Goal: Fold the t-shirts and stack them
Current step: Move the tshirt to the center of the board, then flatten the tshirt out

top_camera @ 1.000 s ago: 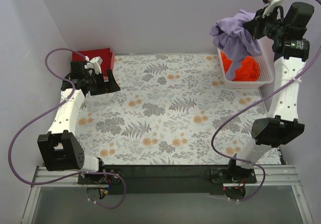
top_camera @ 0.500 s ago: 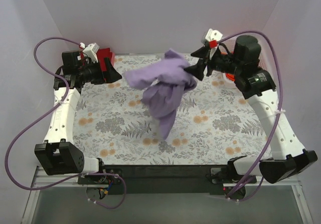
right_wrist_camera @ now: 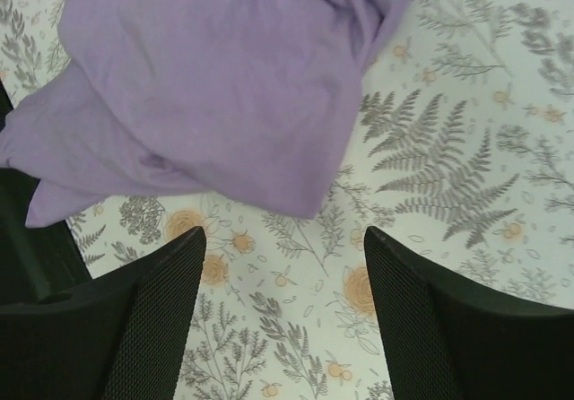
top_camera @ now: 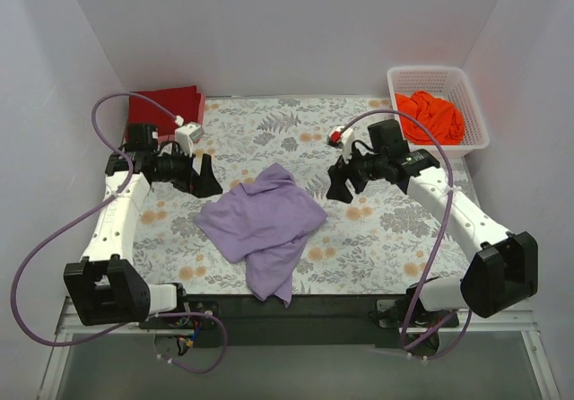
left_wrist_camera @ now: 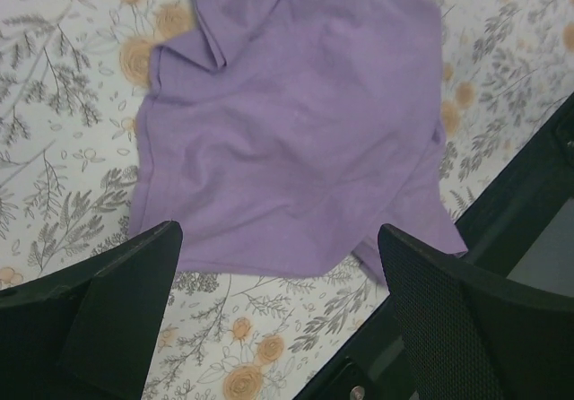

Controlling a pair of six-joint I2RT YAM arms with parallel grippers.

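**T-shirts, three, listed by spread.**

(a) The lavender t-shirt (top_camera: 265, 225) lies loose and rumpled on the near middle of the floral table cloth (top_camera: 287, 135), between the two arms. No gripper touches it. In the top view its long axis runs roughly from far to near: a broad body in the middle, and a narrower lobe trailing toward the near table edge. Neck, hem and sleeves cannot be told apart, so its heading is undetermined.

(b) The dark red t-shirt (top_camera: 163, 108) lies flat and squared at the far-left corner. It is judged to be already folded and the likely base of the stack.

(c) The orange t-shirt (top_camera: 430, 117) is bunched up inside the white lattice basket (top_camera: 429, 72) at the far right, unfolded.

(d) The left gripper (top_camera: 204, 181) hovers just left of the lavender shirt, jaws spread wide and holding nothing.

(e) The right gripper (top_camera: 341, 187) hovers just right of it, jaws likewise apart and empty (its wrist view shows bare cloth pattern between the fingers).

**Progress, as a judgement:** about a third is done, with one shirt folded. The lavender shirt must be spread flat, folded and set on the red one. The orange shirt must then be fetched, folded and stacked.
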